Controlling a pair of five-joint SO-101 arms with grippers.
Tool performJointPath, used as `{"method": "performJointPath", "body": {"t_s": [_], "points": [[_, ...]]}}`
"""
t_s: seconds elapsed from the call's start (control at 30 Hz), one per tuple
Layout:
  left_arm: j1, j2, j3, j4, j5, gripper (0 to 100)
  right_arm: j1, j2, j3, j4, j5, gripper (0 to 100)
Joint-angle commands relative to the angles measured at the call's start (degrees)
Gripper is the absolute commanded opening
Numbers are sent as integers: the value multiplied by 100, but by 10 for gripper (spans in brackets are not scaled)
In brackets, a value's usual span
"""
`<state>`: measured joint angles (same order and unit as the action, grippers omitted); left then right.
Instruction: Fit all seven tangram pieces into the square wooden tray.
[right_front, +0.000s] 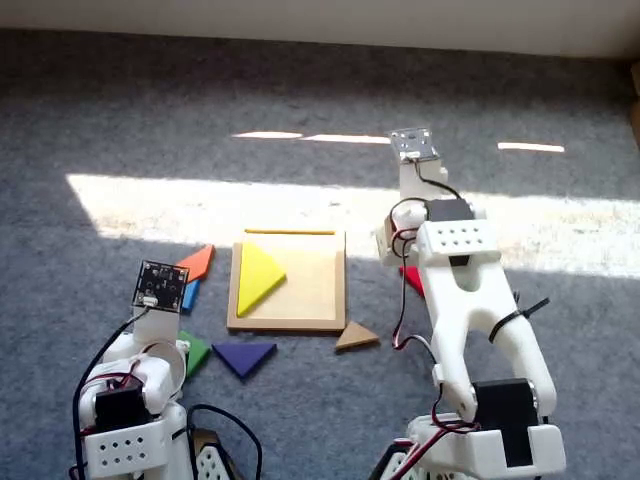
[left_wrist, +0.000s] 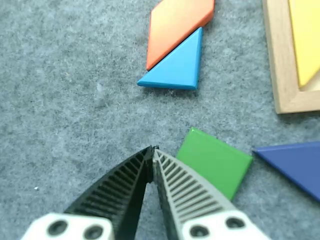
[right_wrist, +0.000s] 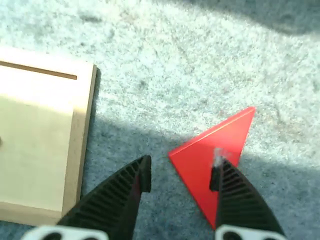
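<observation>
- High: square wooden tray holds 1 yellow triangle; brown triangle just beside its corner.
- Left wrist: left jaws closed, empty, tips just beside green square.
- Right wrist: right jaws wide, 1 tip over red triangle.

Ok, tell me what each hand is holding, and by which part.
Nothing is held: left hand shut, empty, beside the green square; right hand open over the red triangle.
</observation>
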<state>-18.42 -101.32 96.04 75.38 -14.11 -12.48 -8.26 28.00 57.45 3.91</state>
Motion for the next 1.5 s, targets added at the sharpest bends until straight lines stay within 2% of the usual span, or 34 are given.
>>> {"method": "performJointPath", "body": {"t_s": [0.0, 0.1, 0.33, 0.53, 0.63, 0.77, 1.27, 1.47], "points": [[-66, -127, 119, 35, 35, 6, -48, -286, -48, -136, -818, 313], [-66, -127, 119, 35, 35, 6, -57, -286, -48, -127, -1055, 413], [-66, -127, 119, 35, 35, 6, -57, 127, -215, 4, -1073, 389], [-66, -127, 119, 35, 35, 6, -31, 1411, -1851, 1235, -1081, 361], [-66, -127, 119, 35, 35, 6, -31, 1991, -2774, 1903, -1345, 361], [-66, -127, 119, 35, 35, 6, -22, 2580, -3547, 2141, -1442, 361], [-66, -127, 119, 35, 35, 6, 391, 3002, -3266, 2079, -1424, 361], [-66, -127, 119, 35, 35, 6, 365, 2993, -2677, 1648, -1064, 361]]}}
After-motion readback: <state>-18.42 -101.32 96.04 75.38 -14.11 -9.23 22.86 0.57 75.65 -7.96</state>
